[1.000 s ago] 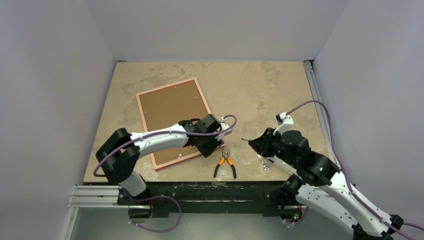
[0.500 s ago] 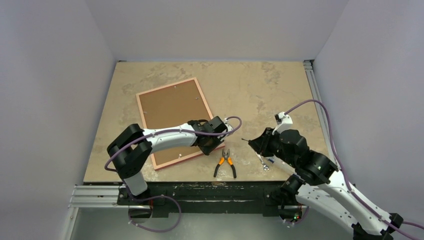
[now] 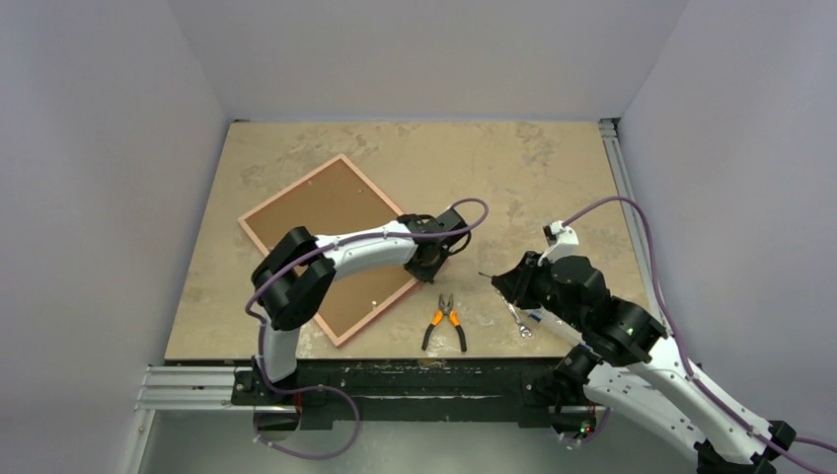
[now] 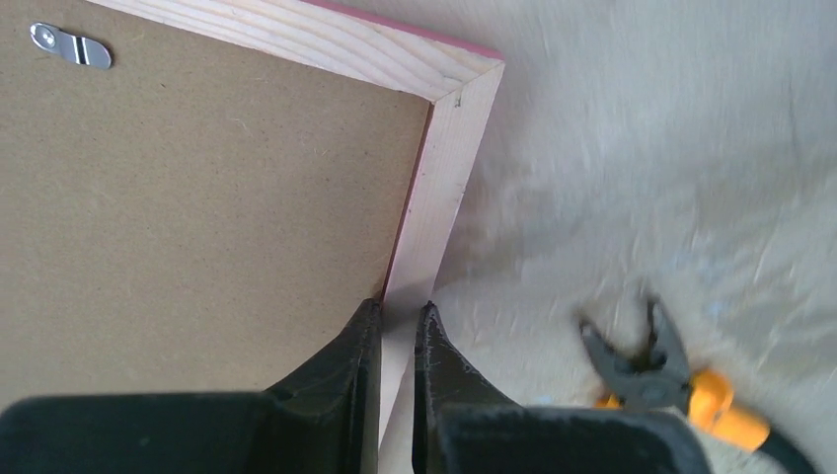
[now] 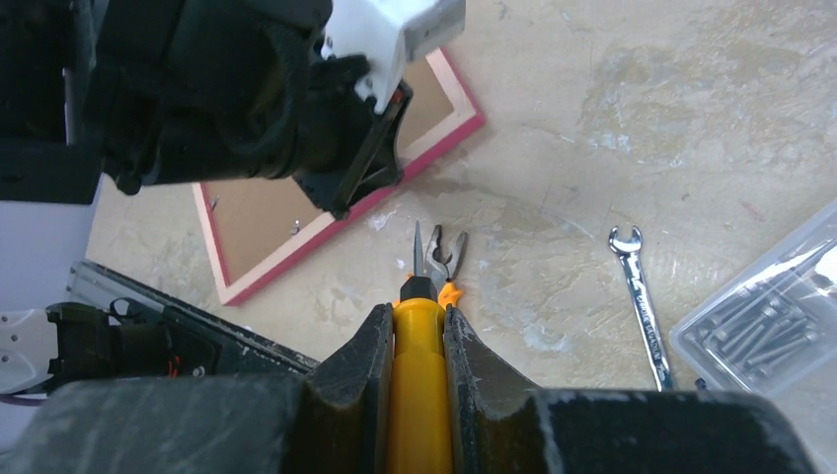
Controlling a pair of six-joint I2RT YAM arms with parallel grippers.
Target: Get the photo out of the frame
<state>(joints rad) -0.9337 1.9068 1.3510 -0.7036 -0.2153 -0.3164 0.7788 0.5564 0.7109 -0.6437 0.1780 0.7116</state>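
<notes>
Top external: frame [image 3: 316, 212], brown back-board up, flat on the left half of the table [image 3: 513, 168], set diagonally. Left gripper [image 4: 398, 314]: fingers pinched on the frame's pale wood rail near a corner. Right gripper [image 5: 415, 318]: clamped on a yellow screwdriver [image 5: 417, 395], above the pliers [image 5: 441, 259]; wrench [image 5: 637, 296] nearby.

Lies face down on the table, ten o'clock of centre: the frame [image 3: 308, 209], brown backing board up, pale wood rim, pink edge, turned cornerwise.
</notes>
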